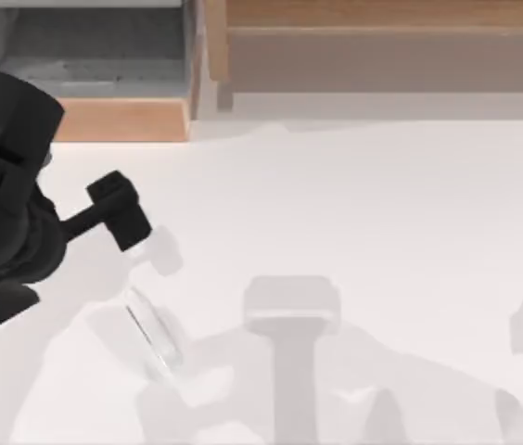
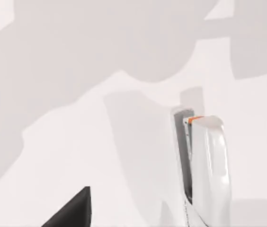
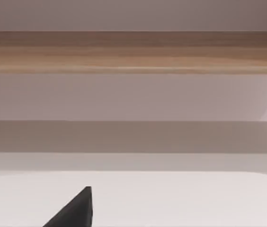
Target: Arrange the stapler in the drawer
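hovering over the left part of the table, the left gripper is sitting above and just up-table of the stapler, which is lying flat on the white tabletop, not yet grasped; one black finger is showing clearly, the other is washed out, so i cannot tell if the fingers are open or closed. the stapler's long axis is running roughly toward and away from the drawer, slightly tilted. in the left wrist view the stapler is lying off to one side of the fingertip. the drawer is standing open at the table's far left, beside the wooden shelf unit. the left arm is looking nearer, so it's likely the one to descend
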Tool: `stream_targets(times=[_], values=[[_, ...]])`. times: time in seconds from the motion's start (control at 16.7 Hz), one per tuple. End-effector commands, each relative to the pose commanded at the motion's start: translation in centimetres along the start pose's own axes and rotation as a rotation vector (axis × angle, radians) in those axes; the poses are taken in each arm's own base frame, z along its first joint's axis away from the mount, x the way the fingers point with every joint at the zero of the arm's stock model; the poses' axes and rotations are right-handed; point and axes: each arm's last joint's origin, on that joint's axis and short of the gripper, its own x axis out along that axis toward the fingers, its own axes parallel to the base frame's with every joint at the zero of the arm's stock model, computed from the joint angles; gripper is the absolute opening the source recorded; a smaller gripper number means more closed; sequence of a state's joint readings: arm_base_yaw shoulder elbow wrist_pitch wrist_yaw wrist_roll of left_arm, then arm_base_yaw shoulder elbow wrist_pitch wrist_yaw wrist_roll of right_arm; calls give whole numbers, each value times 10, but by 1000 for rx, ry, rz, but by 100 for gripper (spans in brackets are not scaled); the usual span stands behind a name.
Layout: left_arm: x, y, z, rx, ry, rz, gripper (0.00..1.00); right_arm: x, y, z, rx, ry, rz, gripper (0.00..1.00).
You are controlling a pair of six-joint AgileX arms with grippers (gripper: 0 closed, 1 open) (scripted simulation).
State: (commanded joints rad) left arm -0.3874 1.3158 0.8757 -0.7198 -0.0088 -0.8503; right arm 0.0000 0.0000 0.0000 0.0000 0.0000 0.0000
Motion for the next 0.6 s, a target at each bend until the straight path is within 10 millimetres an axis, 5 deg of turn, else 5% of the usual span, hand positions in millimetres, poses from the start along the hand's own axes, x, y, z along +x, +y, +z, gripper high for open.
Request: stream_targets(times=[0.3, 0.6], values=[[50, -50, 1, -111, 200, 229, 100, 0, 0, 0, 0, 0, 0, 100], [71, -67, -5, -142, 254, 327, 100, 0, 0, 0, 0, 0, 0, 100]])
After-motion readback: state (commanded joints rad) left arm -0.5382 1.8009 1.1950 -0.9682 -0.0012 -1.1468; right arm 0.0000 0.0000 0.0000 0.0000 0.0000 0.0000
